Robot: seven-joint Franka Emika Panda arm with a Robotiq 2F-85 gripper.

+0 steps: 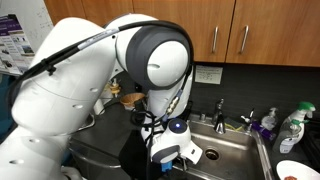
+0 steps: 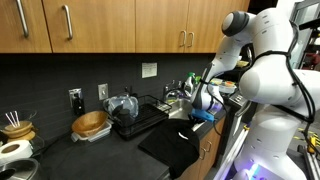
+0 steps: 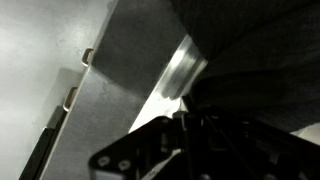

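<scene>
closest to me in the wrist view, the end effector point(image 3: 190, 150) is a dark shape at the bottom of the frame. i can't make out its fingers there, but it is almost closed, tips kept slightly apart, most likely by something between them. whether a fold of fabric is pinched between them, i cannot tell. just past it hangs the dark cloth point(image 3: 250, 40), filling the upper right, with a bright steel surface point(image 3: 120, 60) beside and below it.

in both exterior views the end effector point(image 1: 178, 152) sits low at the near edge of the sink point(image 1: 240, 135), and the dark cloth point(image 1: 133, 158) is right beside it. in an exterior view the dark cloth point(image 2: 170, 148) lies spread on the table point(image 2: 60, 160). its long axis seems to run from the table's front edge back toward the end effector point(image 2: 203, 112), with the far end pointing at the sink.

further back stand a dish rack point(image 2: 135, 118) and a wooden bowl point(image 2: 90, 124). behind the sink are the faucet point(image 1: 220, 110) and some bottles point(image 1: 292, 128), with wooden cabinets point(image 1: 260, 30) above.
</scene>
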